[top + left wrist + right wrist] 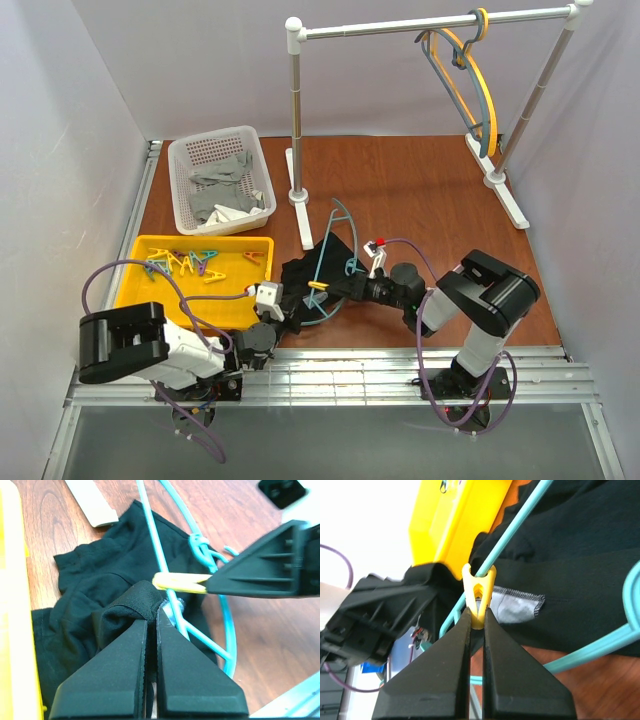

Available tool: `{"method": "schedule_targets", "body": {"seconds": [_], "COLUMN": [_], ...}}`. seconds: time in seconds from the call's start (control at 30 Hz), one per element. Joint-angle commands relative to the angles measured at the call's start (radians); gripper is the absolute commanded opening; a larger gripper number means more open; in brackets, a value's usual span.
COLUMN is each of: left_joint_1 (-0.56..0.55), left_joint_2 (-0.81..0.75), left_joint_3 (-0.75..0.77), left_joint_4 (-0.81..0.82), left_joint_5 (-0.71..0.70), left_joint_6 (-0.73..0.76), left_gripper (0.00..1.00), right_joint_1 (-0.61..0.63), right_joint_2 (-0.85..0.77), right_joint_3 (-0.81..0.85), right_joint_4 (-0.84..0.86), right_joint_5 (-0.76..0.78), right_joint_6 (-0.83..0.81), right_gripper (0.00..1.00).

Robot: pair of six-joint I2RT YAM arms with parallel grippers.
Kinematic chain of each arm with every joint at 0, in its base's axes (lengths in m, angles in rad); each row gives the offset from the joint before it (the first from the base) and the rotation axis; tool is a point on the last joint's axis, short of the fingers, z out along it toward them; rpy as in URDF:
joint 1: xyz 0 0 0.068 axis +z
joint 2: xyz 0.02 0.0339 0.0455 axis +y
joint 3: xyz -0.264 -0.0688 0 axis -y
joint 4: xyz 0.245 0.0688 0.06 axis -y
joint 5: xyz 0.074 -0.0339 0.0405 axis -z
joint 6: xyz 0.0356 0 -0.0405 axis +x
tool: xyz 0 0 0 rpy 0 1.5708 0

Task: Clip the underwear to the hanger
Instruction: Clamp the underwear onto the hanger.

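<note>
The left gripper [152,615] pinches a fold of the underwear [95,580] beside the hanger [155,540]; the right gripper [477,617] squeezes a yellow clip [479,587] (mouth spread around the hanger's bar)

One small black fabric underwear [300,272]. One thin teal plastic hanger [154,536]. One yellow clothes peg [180,581] by itself; several coloured pegs [190,265], too tangled to count, in one yellow plastic tray [135,270]. One yellow hanger [458,95] and one grey-blue hanger [493,115] on one white rail stand [296,130]. One white mesh basket [179,190].
</note>
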Motion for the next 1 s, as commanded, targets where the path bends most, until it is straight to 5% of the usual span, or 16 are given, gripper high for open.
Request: {"method": "schedule_targets", "body": {"seconds": [0.0, 0.97], "left_joint_1": [0.029, 0.075], "left_joint_2": [0.064, 0.126], "left_joint_3": [-0.139, -0.073], "left_joint_4": [0.138, 0.067], "left_joint_5": [0.033, 0.197], "left_joint_6": [0.102, 0.063], "left_gripper": [0.00, 0.00], "right_joint_1": [0.009, 0.052], "right_joint_2": [-0.057, -0.137], "right_joint_3": [-0.037, -0.118], "right_joint_4": [0.568, 0.570], "right_joint_5": [-0.039, -0.135], "right_joint_6": [-0.012, -0.109], "right_gripper": [0.01, 0.01]}}
